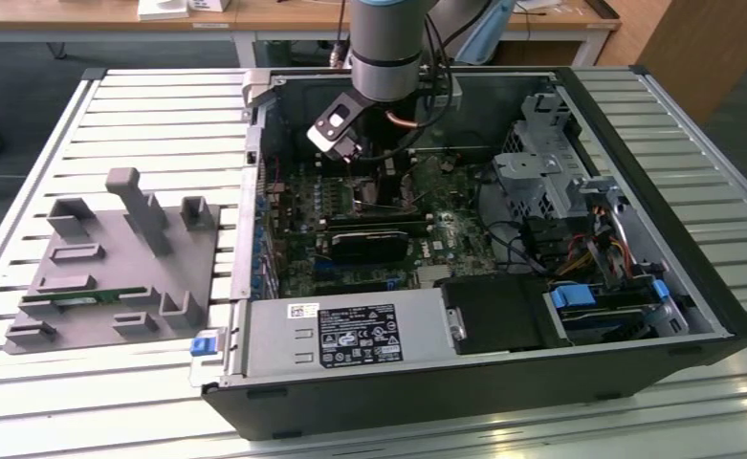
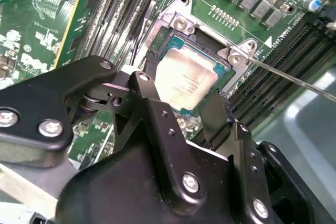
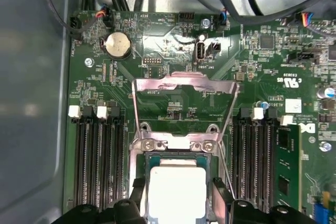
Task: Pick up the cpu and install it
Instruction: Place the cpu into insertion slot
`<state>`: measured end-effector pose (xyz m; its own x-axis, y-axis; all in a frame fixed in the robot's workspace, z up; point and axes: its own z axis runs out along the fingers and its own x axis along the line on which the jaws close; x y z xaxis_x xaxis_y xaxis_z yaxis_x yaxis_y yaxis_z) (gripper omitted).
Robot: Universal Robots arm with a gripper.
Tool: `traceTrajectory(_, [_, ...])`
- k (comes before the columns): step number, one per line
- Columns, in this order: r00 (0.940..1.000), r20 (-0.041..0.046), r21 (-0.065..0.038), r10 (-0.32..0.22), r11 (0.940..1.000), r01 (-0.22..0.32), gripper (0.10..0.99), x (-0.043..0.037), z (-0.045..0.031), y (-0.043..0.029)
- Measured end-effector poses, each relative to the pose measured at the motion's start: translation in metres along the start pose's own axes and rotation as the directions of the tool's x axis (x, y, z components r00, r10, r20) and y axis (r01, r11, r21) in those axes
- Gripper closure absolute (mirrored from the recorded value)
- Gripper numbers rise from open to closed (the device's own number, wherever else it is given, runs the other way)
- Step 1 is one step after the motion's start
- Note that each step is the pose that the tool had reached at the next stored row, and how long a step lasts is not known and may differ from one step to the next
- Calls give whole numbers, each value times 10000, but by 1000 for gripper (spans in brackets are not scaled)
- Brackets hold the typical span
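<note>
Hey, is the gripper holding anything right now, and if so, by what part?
It looks like the gripper is open and holds nothing, one finger on each side of the cpu, while the cpu sits in the open socket.

Silvery-grey tubular arm [image 1: 392,38] with a darker grey joint band, black cables [image 1: 440,53] beside its wrist, white-and-black module [image 1: 335,126] at the wrist, matte black gripper [image 2: 185,80] of angular linked plates with silver screw heads [image 2: 190,182]
</note>
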<state>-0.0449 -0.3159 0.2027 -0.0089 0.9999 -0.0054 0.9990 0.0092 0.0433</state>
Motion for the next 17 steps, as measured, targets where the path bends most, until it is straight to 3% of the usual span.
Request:
traceTrajectory(3, [10000,-2,2,0,10000,0,498,0,-33,2])
traceTrajectory(6, [10000,-1,9,0,10000,0,616,0,-51,3])
traceTrajectory(7, [10000,-2,11,0,10000,0,616,0,-55,4])
traceTrajectory(11, [10000,-3,17,0,10000,0,851,0,-66,5])
traceTrajectory(12, [10000,-1,19,0,10000,0,851,0,-69,5])
traceTrajectory(15, [10000,-1,20,-1,10000,1,969,0,-75,6])
traceTrajectory(17, [10000,0,21,0,10000,0,980,-1,-84,6])
